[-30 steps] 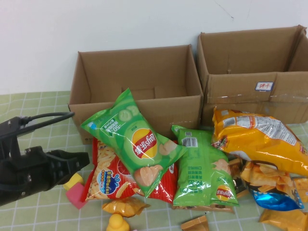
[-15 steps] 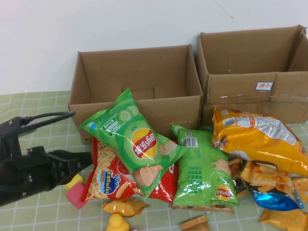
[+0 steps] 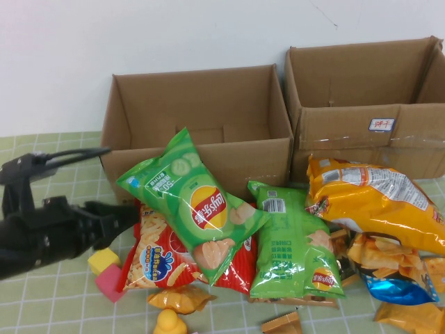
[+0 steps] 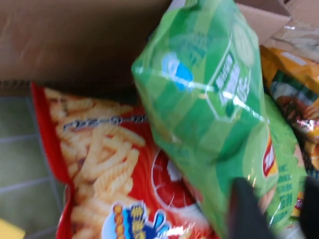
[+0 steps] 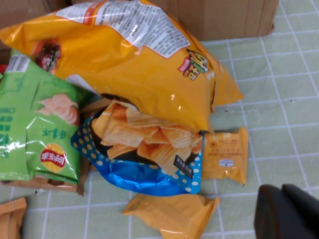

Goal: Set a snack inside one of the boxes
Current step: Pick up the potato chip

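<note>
A green Lay's chip bag (image 3: 195, 202) leans on the front wall of the left cardboard box (image 3: 229, 156), on top of a red fries bag (image 3: 156, 257). My left gripper (image 3: 125, 217) is open, at the left edge of these bags. In the left wrist view the green bag (image 4: 209, 99) lies over the red bag (image 4: 114, 164), and the gripper (image 4: 276, 199) has nothing between its slightly spread fingers. My right gripper (image 5: 281, 191) is shut and empty over bare tablecloth, out of the high view. The right box (image 3: 348, 129) stands open.
A big yellow bag (image 3: 375, 202), a second green bag (image 3: 292, 243) and a blue chip bag (image 5: 144, 154) lie at right with small orange packets (image 5: 224, 154). A yellow block (image 3: 103, 261), a pink block (image 3: 111, 282) and a yellow duck (image 3: 169, 323) sit below the left gripper.
My left gripper has moved away from me and to the right, toward the green bag, uncovering the yellow block. The snacks have not moved.
</note>
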You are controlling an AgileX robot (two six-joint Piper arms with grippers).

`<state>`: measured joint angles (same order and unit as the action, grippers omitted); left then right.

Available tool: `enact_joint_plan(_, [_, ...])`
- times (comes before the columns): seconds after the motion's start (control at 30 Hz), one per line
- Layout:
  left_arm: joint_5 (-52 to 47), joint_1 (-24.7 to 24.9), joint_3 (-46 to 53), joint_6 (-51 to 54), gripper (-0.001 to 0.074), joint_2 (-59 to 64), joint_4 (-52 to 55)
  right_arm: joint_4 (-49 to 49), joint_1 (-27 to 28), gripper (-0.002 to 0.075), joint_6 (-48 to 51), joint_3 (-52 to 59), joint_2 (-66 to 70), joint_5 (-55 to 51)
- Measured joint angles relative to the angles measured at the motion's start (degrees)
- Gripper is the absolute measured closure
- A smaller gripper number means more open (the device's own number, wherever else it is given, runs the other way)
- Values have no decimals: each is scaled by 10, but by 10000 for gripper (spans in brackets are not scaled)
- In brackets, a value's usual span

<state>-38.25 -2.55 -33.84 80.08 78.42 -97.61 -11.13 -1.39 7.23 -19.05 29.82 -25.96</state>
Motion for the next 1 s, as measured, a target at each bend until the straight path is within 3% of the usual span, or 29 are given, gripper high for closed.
enact_joint_plan(0.13, [-29, 0, -31, -11, 206, 36, 0, 0, 0, 728, 0, 1, 0, 1])
enact_joint_plan(0.2, [-47, 0, -48, -26, 111, 60, 0, 0, 0, 728, 0, 1, 0, 1])
enact_joint_plan(0.27, [-55, 0, -63, -49, 73, 87, 0, 0, 0, 728, 0, 1, 0, 1])
enact_joint_plan(0.67, [-83, 0, -169, -109, 43, 234, 0, -36, 0, 728, 19, 3, 0, 4])
enact_joint_plan(1.0, [-113, 44, -240, -106, 51, 297, 0, -38, 0, 728, 25, 6, 0, 4])
